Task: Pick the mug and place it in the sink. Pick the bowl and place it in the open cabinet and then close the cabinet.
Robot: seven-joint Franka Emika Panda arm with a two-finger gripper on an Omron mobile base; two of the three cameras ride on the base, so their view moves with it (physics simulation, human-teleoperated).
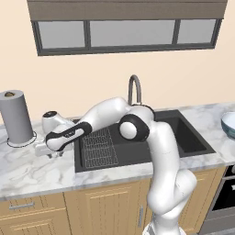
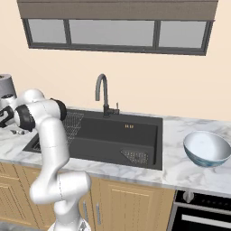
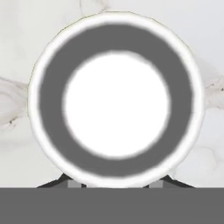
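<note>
Hand view: gripper (image 3: 116, 184) half-closed around mug (image 3: 116, 98) rim; grip unconfirmed.

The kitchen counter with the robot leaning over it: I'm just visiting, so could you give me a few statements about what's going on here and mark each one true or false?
1. The bowl sits on the counter right of the sink. True.
2. The mug already lies in the sink. False: it stands on the marble left of the sink, directly under the gripper.
3. A paper-towel roll stands upright at the counter's left end. True.
4. The bowl is full of fruit. False: its inside is bare.
5. The faucet rises behind the sink. True.
6. The arm reaches toward the bowl. False: it stretches left, away from it.
</note>
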